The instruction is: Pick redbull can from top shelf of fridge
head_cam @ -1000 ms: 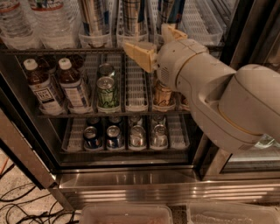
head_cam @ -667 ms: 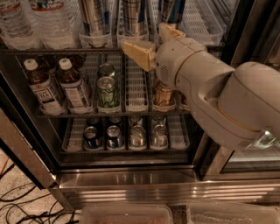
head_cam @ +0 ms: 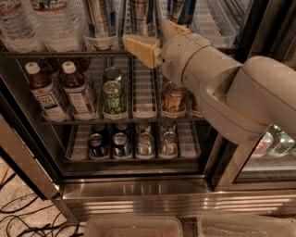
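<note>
And up it went! The robot's tan two-finger gripper [head_cam: 159, 39] had climbed a touch over the last second. Its near finger [head_cam: 143, 50] had been level with the dark front rail and now sat across it, in front of the white wire top shelf [head_cam: 55, 54]. Everything else in the big stainless-steel display fridge [head_cam: 138, 190] held its place, so the rise was the arm's own.

The jaws stood parted with nothing between them, one finger low and to the left, the other higher and to the right. The tall slim silver redbull can with thin dark-blue lines [head_cam: 141, 14] was untouched in its lane on the top shelf. It stood just above and behind the near finger, with a clear plastic cup-like lane front [head_cam: 99, 42] one lane to its left. A slim can with broad blue-and-silver panels [head_cam: 181, 10] stood in the next lane to the right, close to the upper finger.

That small lift mattered, I reckon: the gripper was now near can height, lining up rather than grasping. The reach looked to need a nudge left so the fingers straddled the right can, not its blue neighbour. The short green can [head_cam: 113, 95] and gold can [head_cam: 173, 97] one rack down were well out of it.
</note>
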Action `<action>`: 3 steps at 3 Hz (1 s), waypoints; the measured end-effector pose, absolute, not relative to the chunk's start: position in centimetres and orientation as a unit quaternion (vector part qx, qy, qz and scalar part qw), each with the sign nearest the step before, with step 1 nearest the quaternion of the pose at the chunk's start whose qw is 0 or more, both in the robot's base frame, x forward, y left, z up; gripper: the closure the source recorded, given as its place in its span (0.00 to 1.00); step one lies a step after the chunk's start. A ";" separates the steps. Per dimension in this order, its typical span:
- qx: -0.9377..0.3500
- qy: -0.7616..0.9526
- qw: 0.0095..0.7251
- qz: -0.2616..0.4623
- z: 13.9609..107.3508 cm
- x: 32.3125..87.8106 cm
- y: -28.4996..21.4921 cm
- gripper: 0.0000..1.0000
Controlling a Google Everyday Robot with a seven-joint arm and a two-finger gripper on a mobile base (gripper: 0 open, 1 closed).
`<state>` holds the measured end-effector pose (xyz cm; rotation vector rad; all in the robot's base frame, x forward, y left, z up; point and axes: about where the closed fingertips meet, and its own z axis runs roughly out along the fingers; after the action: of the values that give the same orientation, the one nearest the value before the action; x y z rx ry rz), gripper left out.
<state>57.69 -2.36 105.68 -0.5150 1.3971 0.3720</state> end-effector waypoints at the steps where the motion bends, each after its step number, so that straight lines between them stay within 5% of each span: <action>1: -0.233 0.627 0.721 0.182 105.9 58.6 -2.3 0.29; 3: -0.239 0.623 0.716 0.204 105.9 60.0 -1.8 0.28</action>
<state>59.99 -1.81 105.86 -0.5279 1.3789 0.4526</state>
